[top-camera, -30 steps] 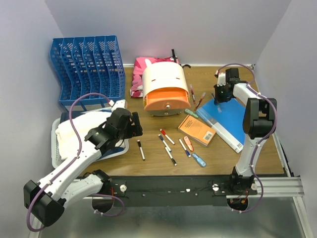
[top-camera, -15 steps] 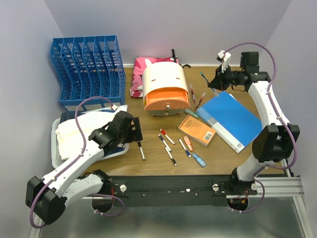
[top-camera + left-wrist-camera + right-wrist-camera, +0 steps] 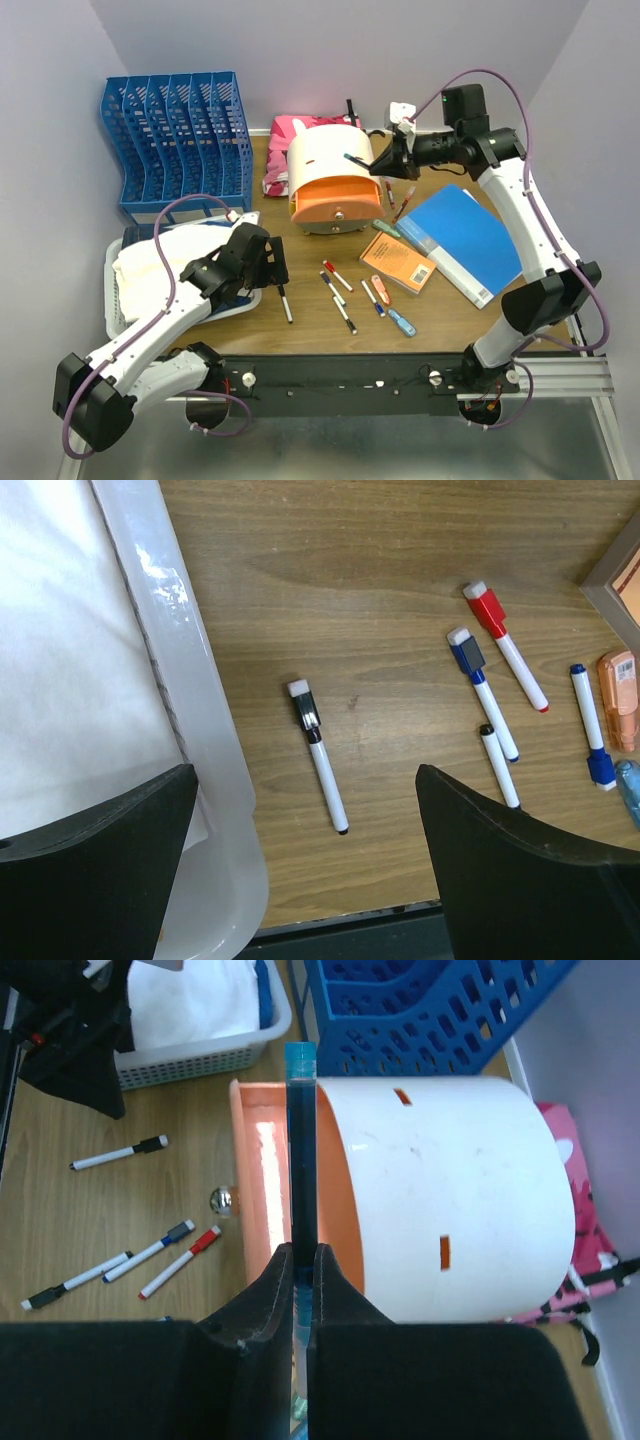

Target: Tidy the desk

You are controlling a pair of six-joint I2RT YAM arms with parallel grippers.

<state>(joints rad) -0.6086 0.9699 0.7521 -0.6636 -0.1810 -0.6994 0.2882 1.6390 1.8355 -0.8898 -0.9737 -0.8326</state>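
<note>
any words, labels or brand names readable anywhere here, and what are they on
No text can be read in any view.
Flat orange book: dark print on the cover, too small to read.
Small orange plastic item: pale label near one end, blurred.
Dark teal pen and white markers: no print shows.
</note>
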